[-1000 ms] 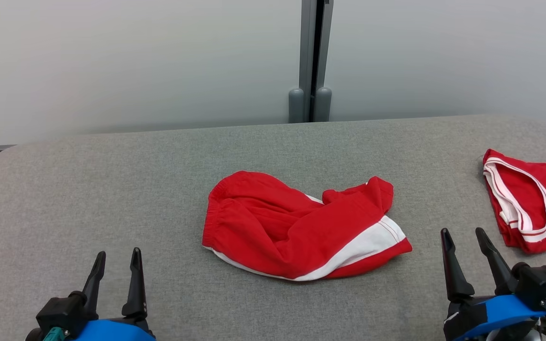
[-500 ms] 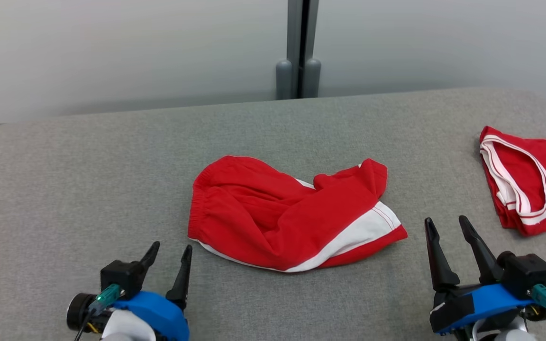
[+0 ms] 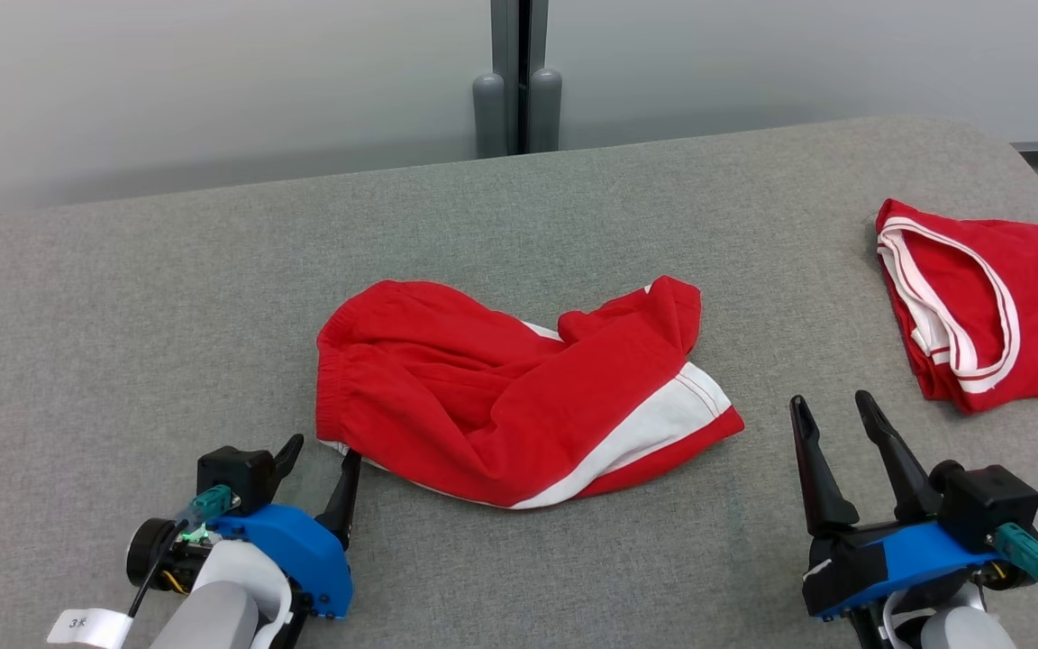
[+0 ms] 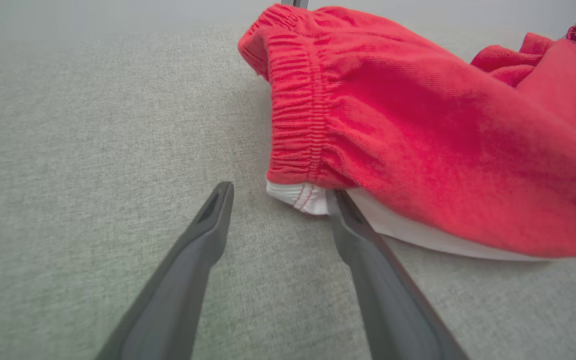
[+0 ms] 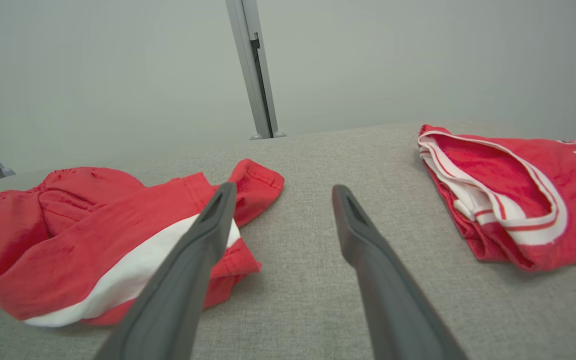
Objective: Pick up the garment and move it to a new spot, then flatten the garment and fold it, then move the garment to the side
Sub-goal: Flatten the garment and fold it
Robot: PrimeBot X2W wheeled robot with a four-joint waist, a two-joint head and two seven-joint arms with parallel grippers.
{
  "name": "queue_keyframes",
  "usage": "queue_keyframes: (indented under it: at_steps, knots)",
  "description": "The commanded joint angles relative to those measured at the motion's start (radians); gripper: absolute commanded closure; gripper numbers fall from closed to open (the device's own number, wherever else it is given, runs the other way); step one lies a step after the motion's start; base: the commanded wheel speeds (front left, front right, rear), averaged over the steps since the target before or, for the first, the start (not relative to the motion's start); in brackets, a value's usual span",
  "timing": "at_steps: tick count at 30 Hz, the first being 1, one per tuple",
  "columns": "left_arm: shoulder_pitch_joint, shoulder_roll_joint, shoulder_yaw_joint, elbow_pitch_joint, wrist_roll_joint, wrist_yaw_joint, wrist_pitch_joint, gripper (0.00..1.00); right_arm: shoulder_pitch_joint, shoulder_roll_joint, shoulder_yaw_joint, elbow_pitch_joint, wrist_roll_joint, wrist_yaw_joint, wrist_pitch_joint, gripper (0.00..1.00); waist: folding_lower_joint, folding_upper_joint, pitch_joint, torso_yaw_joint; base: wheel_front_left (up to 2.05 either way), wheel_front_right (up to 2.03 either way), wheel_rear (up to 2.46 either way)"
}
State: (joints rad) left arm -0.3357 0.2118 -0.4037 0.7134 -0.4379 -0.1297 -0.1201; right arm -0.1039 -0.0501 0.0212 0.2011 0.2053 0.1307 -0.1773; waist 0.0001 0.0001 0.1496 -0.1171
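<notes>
moved up to the garment's (image 3: 483,397) near-left corner with the left end effector (image 3: 325,447), released, ready to pinch.

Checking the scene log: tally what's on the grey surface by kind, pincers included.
Red shorts: 1
Red jersey: 1
Pincers: 2 (left pincer, right pincer)
Total: 4

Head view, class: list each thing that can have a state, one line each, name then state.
Red shorts: crumpled, lying on the grey surface, ungripped.
Red jersey: folded, lying at the right, untouched.
Left gripper: open, one fingertip at the shorts' edge.
Right gripper: open, holding nothing.
</notes>
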Motion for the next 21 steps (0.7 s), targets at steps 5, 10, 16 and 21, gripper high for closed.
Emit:
queue_keyframes:
  at_steps: [5, 10, 16, 21]
  knots:
    - [-0.056, 0.017, -0.044, 0.030, -0.030, -0.001, -0.027, 0.00, -0.016, -0.001, 0.001, 0.005, 0.002, 0.000, -0.007, 0.00, -0.0001, -0.0001, 0.004, -0.008, 0.00, 0.00, 0.00]
    - [-0.081, 0.026, -0.098, 0.037, -0.062, -0.001, -0.045, 0.00, -0.024, -0.001, 0.013, 0.009, 0.006, 0.000, -0.006, 0.00, -0.0001, -0.0001, 0.005, -0.011, 0.00, 0.00, 0.00]
    - [-0.097, 0.043, -0.166, 0.040, -0.126, -0.001, -0.021, 1.00, -0.030, -0.001, 0.025, 0.013, 0.006, 0.000, 0.000, 0.00, -0.0001, -0.0001, 0.005, -0.011, 0.00, 0.00, 0.00]
    - [-0.104, 0.057, -0.204, 0.046, -0.164, -0.001, -0.060, 1.00, -0.070, -0.001, 0.069, 0.044, 0.012, 0.000, 0.075, 0.00, -0.0001, -0.0001, 0.006, -0.005, 0.00, 0.00, 0.00]
